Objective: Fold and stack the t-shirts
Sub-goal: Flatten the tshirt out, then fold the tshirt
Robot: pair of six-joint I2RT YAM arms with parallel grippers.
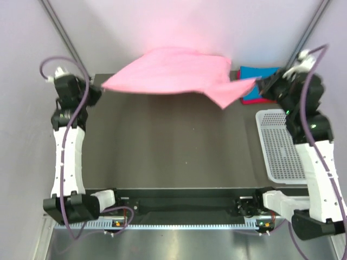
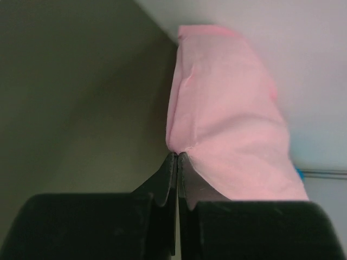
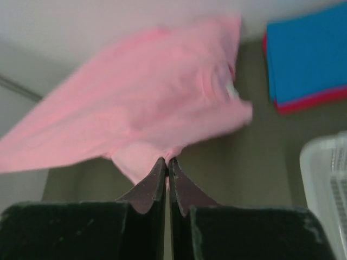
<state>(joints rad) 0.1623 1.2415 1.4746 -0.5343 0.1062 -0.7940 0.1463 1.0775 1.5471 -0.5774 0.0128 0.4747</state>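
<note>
Gripping the pink t-shirt (image 1: pixel 173 70), left tool (image 2: pixel 178 154) and right tool (image 3: pixel 165 160) hold it stretched, partly hiding the blue t-shirt (image 1: pixel 252 71).

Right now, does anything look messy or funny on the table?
Nothing is spilled or broken. The pink shirt hangs in the air, pinched between the left gripper and the right gripper, with one flap drooping lopsidedly near the right side. The blue shirt sits neatly folded on the red shirt in the far corner.
</note>
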